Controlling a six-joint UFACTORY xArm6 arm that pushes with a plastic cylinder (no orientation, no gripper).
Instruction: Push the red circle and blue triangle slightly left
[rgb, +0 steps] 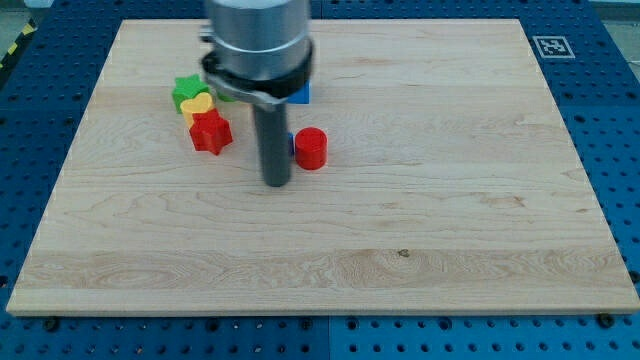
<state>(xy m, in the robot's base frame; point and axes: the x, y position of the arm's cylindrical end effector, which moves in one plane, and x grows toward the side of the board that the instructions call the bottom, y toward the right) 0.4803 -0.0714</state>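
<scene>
The red circle (311, 148) lies on the wooden board (420, 220) a little left of centre. A small blue sliver (291, 143), shape unclear, shows just left of it, mostly hidden behind my rod. My tip (275, 185) rests on the board just left of and slightly below the red circle, close to the blue sliver. Whether the rod touches either block cannot be told.
A red star (210, 131), a yellow heart (197, 106) and a green block (186, 90) cluster at the view's left of the rod. Another blue block (300, 95) peeks from under the arm's body. A black-and-white marker (551, 46) sits at the board's top right corner.
</scene>
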